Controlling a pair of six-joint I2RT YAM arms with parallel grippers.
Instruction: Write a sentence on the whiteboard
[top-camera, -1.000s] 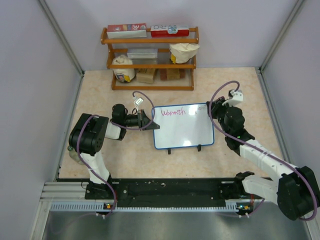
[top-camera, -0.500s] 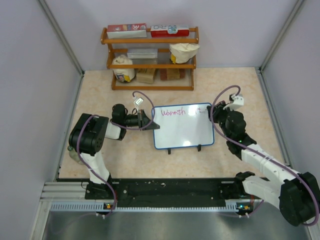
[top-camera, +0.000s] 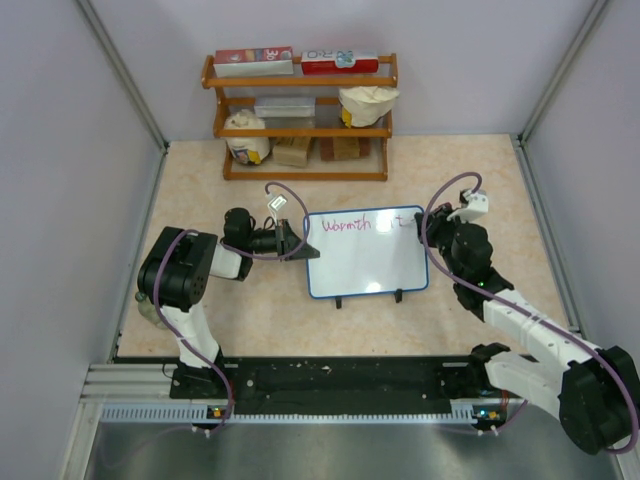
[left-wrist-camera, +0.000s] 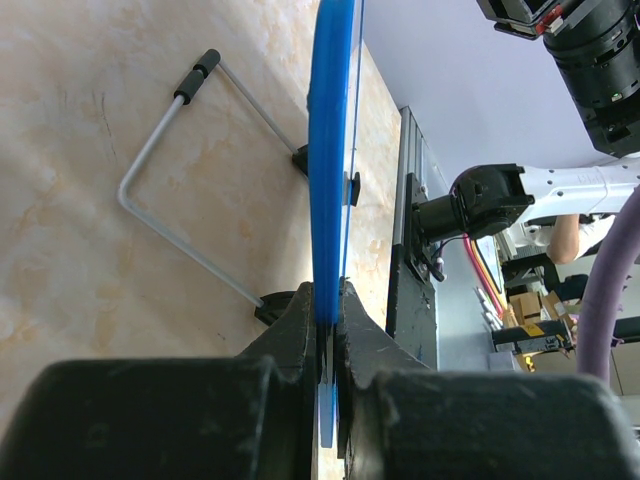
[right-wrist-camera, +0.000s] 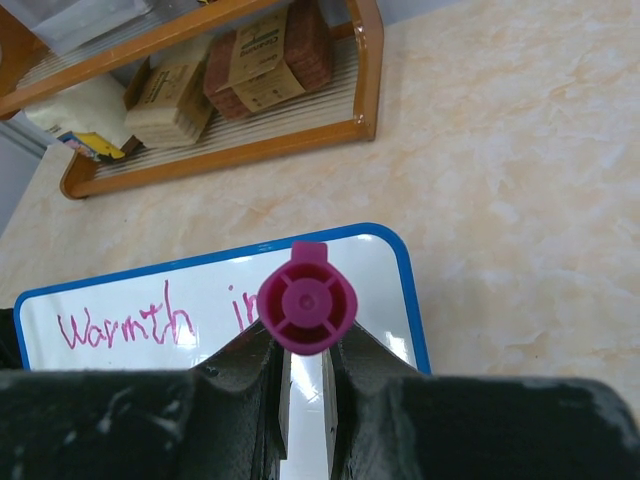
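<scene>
The whiteboard (top-camera: 365, 255), white with a thin blue frame, lies mid-table with pink writing "Warmth in" along its top. My left gripper (top-camera: 300, 250) is shut on the board's left edge; in the left wrist view the blue frame (left-wrist-camera: 330, 150) runs straight up from between the jaws of the left gripper (left-wrist-camera: 330, 300). My right gripper (top-camera: 432, 225) hovers at the board's upper right corner, shut on a magenta marker (right-wrist-camera: 307, 303) seen end-on, pointing down at the whiteboard (right-wrist-camera: 150, 320) just right of the last letters. The marker's tip is hidden.
A wooden shelf (top-camera: 300, 115) with boxes, bags and jars stands at the back. Its lower tier (right-wrist-camera: 230, 150) shows in the right wrist view. The board's wire stand (left-wrist-camera: 190, 160) and black feet (top-camera: 398, 296) rest on the beige tabletop. Walls close in left and right.
The right gripper with the marker has shifted slightly toward the front, and the letters "in" now follow "Warmth". The left arm has not moved.
</scene>
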